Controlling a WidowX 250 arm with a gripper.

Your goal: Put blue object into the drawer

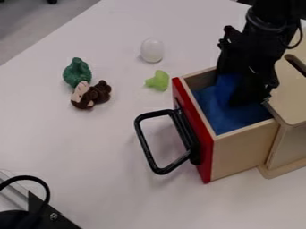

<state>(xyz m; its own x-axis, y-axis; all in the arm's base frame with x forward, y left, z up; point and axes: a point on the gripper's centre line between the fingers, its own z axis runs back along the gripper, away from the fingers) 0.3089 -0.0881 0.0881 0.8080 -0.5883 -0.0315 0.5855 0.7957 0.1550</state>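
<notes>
Lying in the pulled-out drawer (244, 152), the blue cloth (224, 117) spreads across the floor of the compartment, below and around the lower end of the gripper (234, 92). A raised fold stands against the side of the gripper toward the drawer's front, and the two appear to touch. The gripper points down into the compartment, its lower end below the rim; how far it is open cannot be told, nor whether it has hold of the cloth. The black arm (269, 29) enters from the upper right of the view.

The drawer is of pale wood with a red front (204, 163), to which a black loop handle (145, 143) is fixed, facing left. Behind it, at the right, stands the wooden box (294, 100), a dark slot in its top.

On the white table (90, 156), beyond the front, are a light green toy (158, 81), near the drawer's far corner; a white egg-shaped object (151, 50), farther back; and, to the left, a brown toy (100, 91) with a dark green toy (76, 72) just behind it. A black cable (48, 192) curves at lower left.
</notes>
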